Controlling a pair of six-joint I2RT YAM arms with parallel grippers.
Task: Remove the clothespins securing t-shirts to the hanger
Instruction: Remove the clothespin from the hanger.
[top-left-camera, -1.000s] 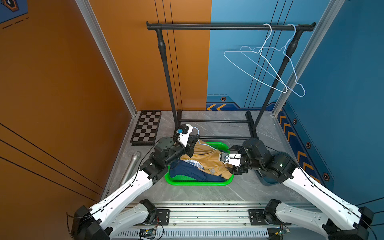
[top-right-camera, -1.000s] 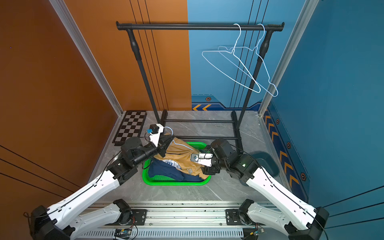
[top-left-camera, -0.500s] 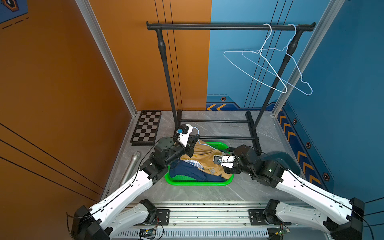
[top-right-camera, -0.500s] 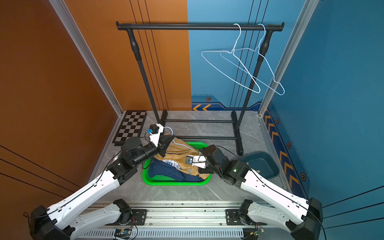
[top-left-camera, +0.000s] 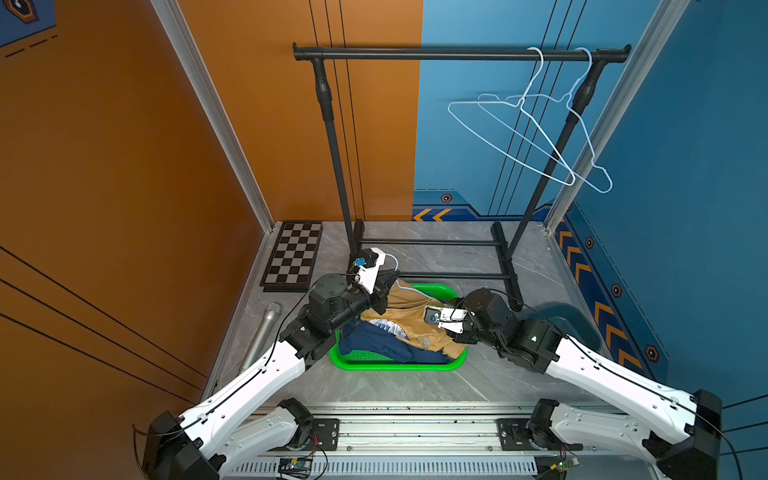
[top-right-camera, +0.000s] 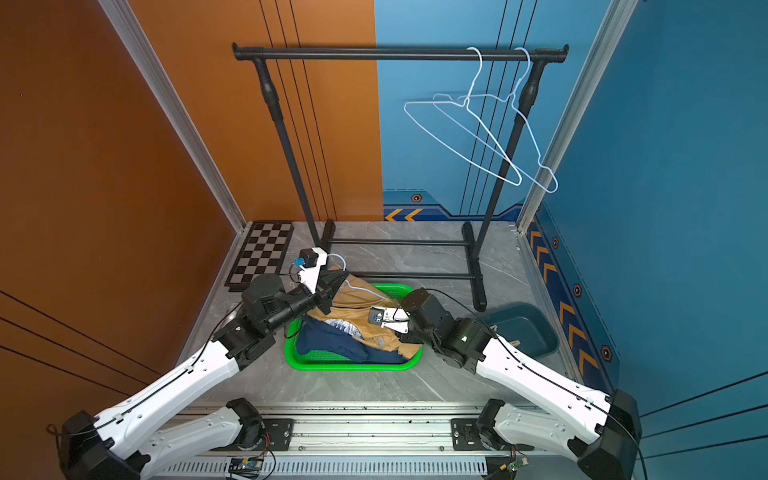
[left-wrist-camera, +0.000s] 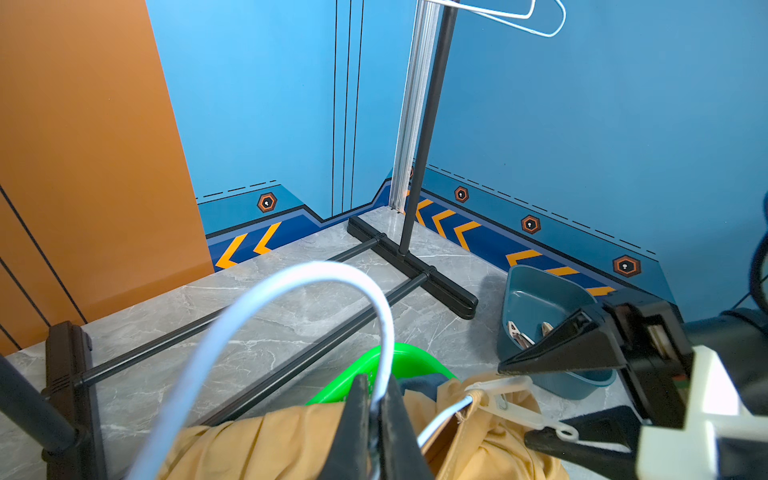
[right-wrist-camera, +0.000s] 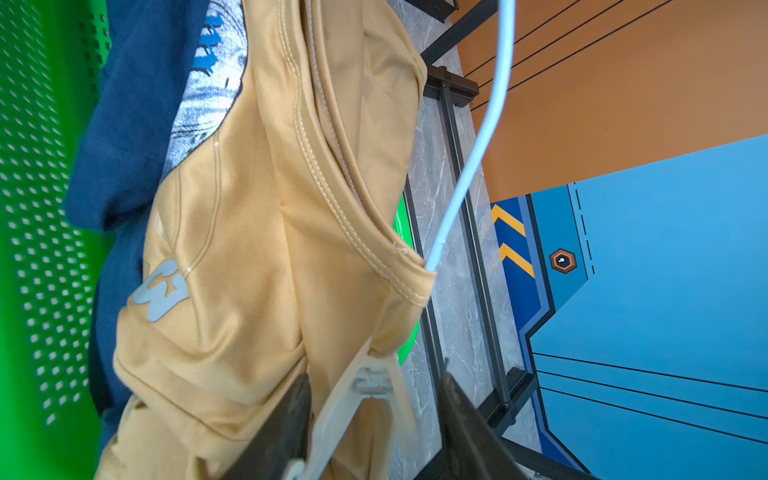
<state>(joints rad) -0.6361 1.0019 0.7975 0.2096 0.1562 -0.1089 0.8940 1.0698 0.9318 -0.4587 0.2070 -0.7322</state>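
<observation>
One cream clothespin (left-wrist-camera: 509, 395) is clipped on the shoulder edge of the mustard t-shirt (top-left-camera: 415, 316), at the right end of the pale blue wire hanger (left-wrist-camera: 291, 282) that runs inside the collar. The right gripper (right-wrist-camera: 374, 372) straddles this clothespin with a finger on either side. One finger lies against the peg and the other shows a gap, so the claw is not clenched. The left gripper (left-wrist-camera: 376, 380) is clamped on the hanger's hook wire at the far left of the shirt. The mustard t-shirt lies partly over a navy t-shirt (top-left-camera: 374, 340), both heaped in the green basket (top-left-camera: 395, 365) at the near centre of the floor. Two more clothespins (left-wrist-camera: 517, 332) lie in the teal bin (top-left-camera: 582, 324) just right of the basket. The black garment rack (top-left-camera: 457, 53) stands behind the basket, with two bare wire hangers (top-left-camera: 540, 137) at the right end of its rail. A chessboard (top-left-camera: 293, 257) lies at the far left, and a silver microphone (top-left-camera: 264, 332) lies nearer along the left wall.
</observation>
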